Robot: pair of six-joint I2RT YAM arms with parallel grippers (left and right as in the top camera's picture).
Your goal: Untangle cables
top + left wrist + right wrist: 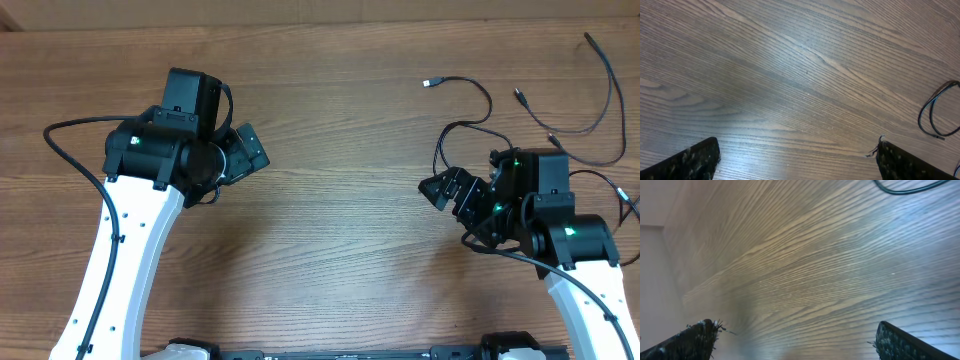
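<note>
The white-and-black left arm (130,230) is bent over the brown wood-grain table (340,250), with its wrist pointed toward 3 o'clock. The white-and-black right arm (575,270) is pointed toward 9 o'clock. The left gripper (250,152) is spread wide over bare wood, and nothing is held. The right gripper (447,192) is likewise spread wide and empty. The thin black cables (480,100) are strewn loosely at the table's 2 o'clock, one loop lying near the right gripper.
</note>
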